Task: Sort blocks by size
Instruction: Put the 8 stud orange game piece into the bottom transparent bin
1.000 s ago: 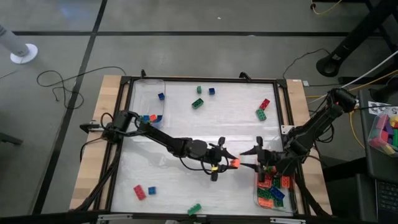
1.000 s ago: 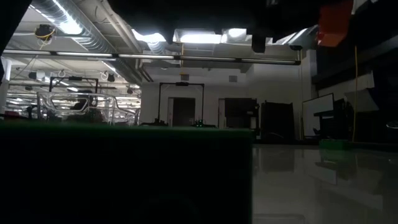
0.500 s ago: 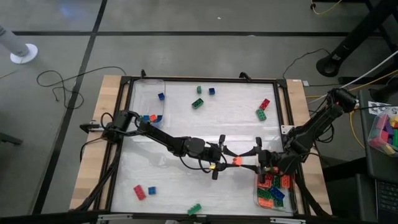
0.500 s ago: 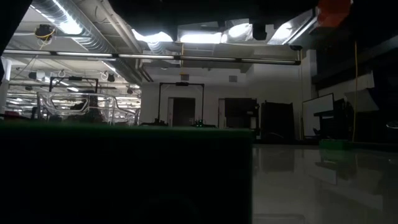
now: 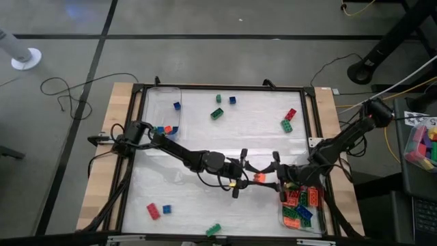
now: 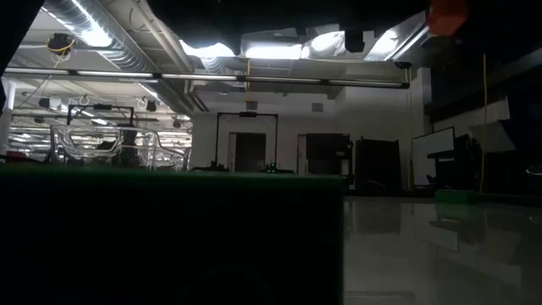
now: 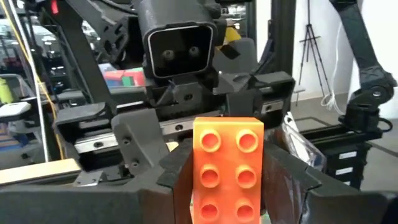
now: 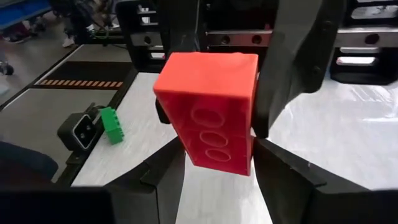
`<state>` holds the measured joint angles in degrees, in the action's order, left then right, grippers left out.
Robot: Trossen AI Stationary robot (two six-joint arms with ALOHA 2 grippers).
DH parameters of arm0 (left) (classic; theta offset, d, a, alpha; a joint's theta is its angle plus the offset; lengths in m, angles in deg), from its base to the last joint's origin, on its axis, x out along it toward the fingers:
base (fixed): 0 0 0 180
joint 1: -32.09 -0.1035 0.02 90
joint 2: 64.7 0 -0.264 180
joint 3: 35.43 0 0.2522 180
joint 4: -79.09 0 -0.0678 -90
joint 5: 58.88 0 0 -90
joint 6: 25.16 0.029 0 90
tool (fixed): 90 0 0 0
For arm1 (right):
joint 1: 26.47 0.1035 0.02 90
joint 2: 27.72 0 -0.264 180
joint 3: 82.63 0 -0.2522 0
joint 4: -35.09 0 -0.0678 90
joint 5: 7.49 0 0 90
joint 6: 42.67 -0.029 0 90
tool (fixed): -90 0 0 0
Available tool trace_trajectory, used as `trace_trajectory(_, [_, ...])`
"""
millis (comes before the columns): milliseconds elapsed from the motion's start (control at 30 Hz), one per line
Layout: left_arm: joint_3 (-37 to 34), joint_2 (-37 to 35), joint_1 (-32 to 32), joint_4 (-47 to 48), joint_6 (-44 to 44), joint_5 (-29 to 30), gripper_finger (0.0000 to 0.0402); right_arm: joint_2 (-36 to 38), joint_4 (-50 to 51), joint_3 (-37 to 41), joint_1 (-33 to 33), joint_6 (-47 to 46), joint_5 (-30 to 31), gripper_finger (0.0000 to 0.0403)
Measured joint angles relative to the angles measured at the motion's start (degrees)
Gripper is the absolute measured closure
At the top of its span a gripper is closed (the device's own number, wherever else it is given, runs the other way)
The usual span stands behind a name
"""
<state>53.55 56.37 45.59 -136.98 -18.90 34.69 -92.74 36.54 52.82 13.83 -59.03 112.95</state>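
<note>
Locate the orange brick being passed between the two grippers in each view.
High: orange brick at mid-table, between left gripper and right gripper.
Low: top right corner, overhead.
Left wrist: centre bottom, studs facing the camera.
Right wrist: centre, underside facing the camera.
Shared landmark: the opposing gripper right behind the brick.

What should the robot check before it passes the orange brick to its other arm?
1. Left end effector shut on the orange brick: ok.
2. Right end effector lined up around the orange brick's other end: ok.
3. Right end effector closed on it: not ok, it is open.
4. Orange brick held clear above the table: ok.
5. Room left in the tray beside the right arm: cannot tell.
</note>
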Motion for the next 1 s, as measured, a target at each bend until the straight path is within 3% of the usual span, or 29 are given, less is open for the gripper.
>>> trace_trajectory(1000, [0.11, -0.11, -0.04, -0.32, -0.11, 0.55, 0.0257, -0.6, -4.78, 0.07, -1.33, 5.06, 3.48, 0.022])
